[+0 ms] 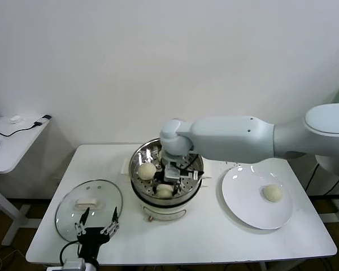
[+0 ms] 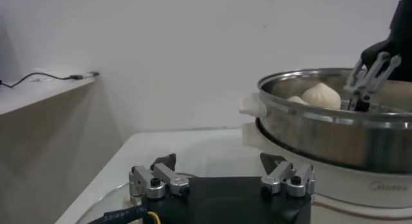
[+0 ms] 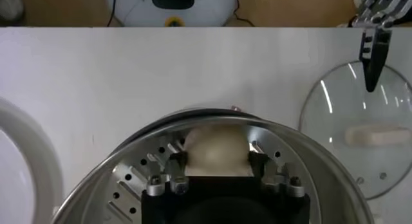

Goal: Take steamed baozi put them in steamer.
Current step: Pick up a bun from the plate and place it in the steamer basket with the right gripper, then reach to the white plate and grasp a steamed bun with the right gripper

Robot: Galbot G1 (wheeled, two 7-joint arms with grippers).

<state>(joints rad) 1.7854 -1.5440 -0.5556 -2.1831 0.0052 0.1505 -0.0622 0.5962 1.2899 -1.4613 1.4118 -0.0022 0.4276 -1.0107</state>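
Note:
The steamer (image 1: pixel 140 186) stands mid-table on its cream base. My right gripper (image 1: pixel 175 171) is down inside it, opening around a baozi (image 3: pixel 215 150) on the perforated tray (image 3: pixel 132 180); its fingers (image 3: pixel 177 162) are at both sides of the bun. Two more baozi lie in the steamer, one at the left (image 1: pixel 147 170) and one at the back (image 1: pixel 164 192). One baozi (image 1: pixel 272 193) is on the white plate (image 1: pixel 243 197). The left wrist view shows the steamer (image 2: pixel 335 132) with a baozi (image 2: pixel 322 96) in it. My left gripper (image 1: pixel 96 223) is open and empty at the glass lid's front edge.
The round glass lid (image 1: pixel 68 212) lies flat at the table's left, also seen in the right wrist view (image 3: pixel 335 154). A side table (image 1: pixel 11 141) with cables stands at the far left. The wall is close behind the table.

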